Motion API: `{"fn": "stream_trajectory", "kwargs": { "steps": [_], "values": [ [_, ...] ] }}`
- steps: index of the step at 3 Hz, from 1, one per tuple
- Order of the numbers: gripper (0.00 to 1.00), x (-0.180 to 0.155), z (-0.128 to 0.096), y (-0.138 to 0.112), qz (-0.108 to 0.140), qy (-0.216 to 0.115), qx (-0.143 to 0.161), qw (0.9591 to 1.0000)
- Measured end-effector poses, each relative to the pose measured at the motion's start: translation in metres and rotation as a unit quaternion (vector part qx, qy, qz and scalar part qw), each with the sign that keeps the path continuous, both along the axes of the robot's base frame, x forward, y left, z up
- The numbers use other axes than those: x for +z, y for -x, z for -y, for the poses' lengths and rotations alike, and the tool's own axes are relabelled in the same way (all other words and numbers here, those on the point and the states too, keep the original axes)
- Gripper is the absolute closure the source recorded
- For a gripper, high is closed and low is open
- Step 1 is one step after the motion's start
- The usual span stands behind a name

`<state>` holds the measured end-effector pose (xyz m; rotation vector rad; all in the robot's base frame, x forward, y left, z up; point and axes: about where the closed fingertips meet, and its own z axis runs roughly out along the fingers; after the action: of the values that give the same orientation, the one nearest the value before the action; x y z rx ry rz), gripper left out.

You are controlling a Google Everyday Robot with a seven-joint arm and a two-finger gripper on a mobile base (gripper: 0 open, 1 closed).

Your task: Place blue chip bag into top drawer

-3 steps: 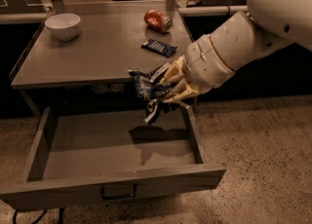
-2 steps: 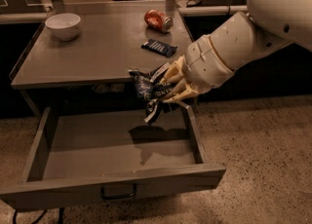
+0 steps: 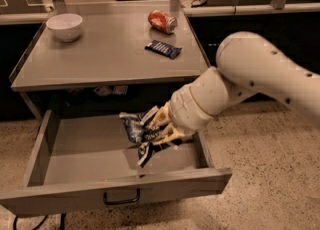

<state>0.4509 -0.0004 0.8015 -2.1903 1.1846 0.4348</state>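
Tool (image 3: pixel 156 130) grips blue chip bag (image 3: pixel 133 124) over open top drawer (image 3: pixel 70 200), fingertips apparently buried in foil.

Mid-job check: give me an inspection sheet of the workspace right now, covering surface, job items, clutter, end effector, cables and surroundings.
Surface: grey table top, carrying three loose items.
Job's things: blue chip bag hangs over the right half of the open top drawer; whether it touches the drawer floor cannot be told.
Clutter: white bowl back left, soda can on its side at the back, bar wrapper in front of the can.
Grippers: end effector over the drawer, shut on the bag.
Cables: dark loop on the floor lower left, possibly a cable.
Surroundings: speckled floor; other benches behind.
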Motion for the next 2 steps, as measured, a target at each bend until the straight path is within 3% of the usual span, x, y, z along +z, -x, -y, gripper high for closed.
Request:
{"fn": "stream_trajectory", "kwargs": {
  "steps": [1, 2],
  "values": [
    [1.00, -0.072, -0.020, -0.002, -0.008, -0.020, 0.015, 0.9997],
    [1.00, -0.085, -0.024, -0.008, -0.008, -0.030, 0.008, 0.9995]
  ]
}}
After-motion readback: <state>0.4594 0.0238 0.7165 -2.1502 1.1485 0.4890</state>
